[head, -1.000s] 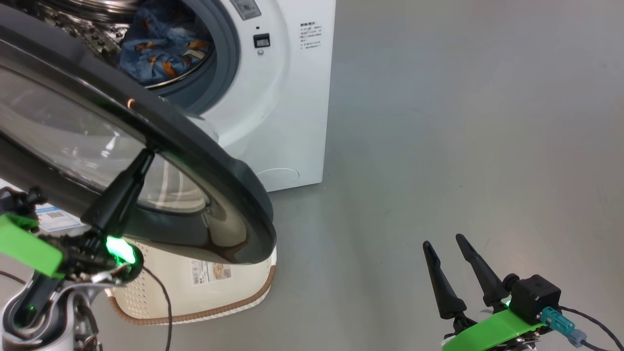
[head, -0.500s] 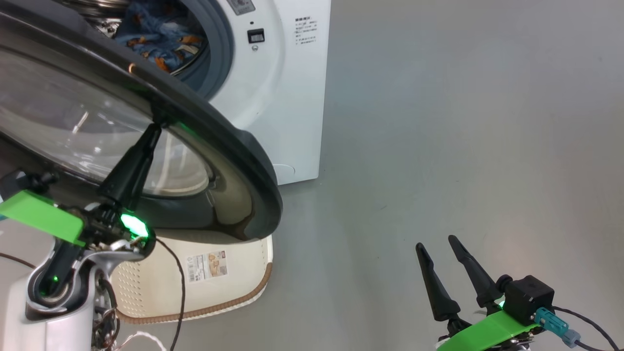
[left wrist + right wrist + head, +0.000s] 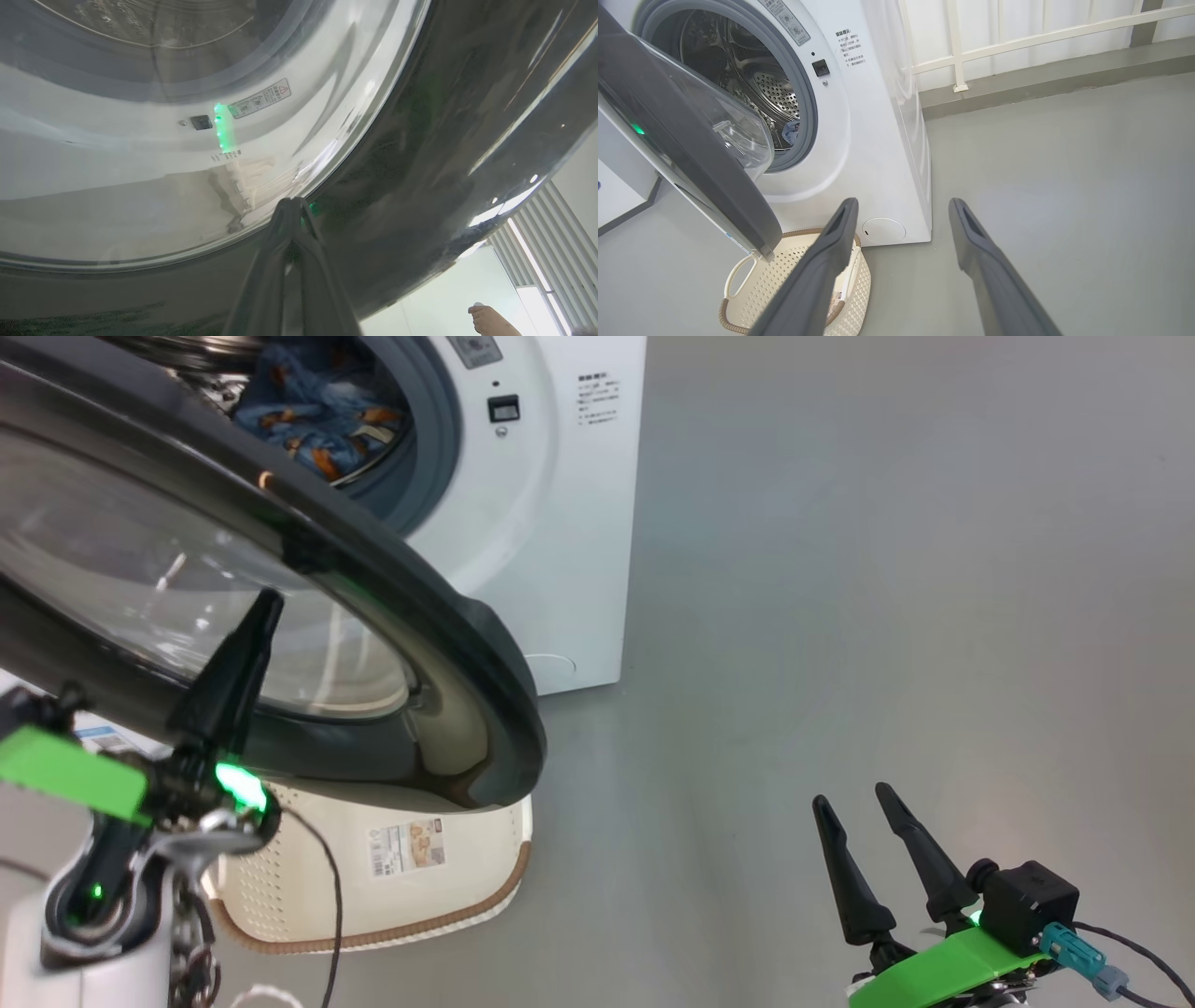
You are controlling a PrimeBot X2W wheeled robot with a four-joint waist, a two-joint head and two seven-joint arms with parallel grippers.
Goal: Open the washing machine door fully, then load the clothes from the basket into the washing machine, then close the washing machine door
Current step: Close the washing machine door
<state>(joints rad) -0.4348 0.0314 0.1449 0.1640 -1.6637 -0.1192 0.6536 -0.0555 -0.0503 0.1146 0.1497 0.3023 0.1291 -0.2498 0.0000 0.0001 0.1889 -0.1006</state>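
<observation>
The washing machine door [image 3: 448, 644] stands partly open, its black rim and glass bowl hanging over the basket [image 3: 439, 896]. My left gripper [image 3: 266, 602] is shut and empty, its tip at the door's outer face where glass meets rim [image 3: 292, 203]; I cannot tell if it touches. The clothes [image 3: 317, 411], blue with orange figures, lie inside the drum of the washing machine [image 3: 569, 523]. My right gripper [image 3: 850, 798] is open and empty over bare floor at the lower right. The right wrist view shows its spread fingers [image 3: 831, 252], the door [image 3: 691, 154] and the basket [image 3: 794, 261].
Grey floor [image 3: 887, 569] stretches to the right of the machine. A white railing and wall [image 3: 1017, 37] run behind it. A person's bare hand or foot [image 3: 490, 319] shows in the corner of the left wrist view.
The door has swung a little toward the machine, covering more of the drum. My left fingertip has dropped back from the rim onto the glass. The right gripper has stayed put.
</observation>
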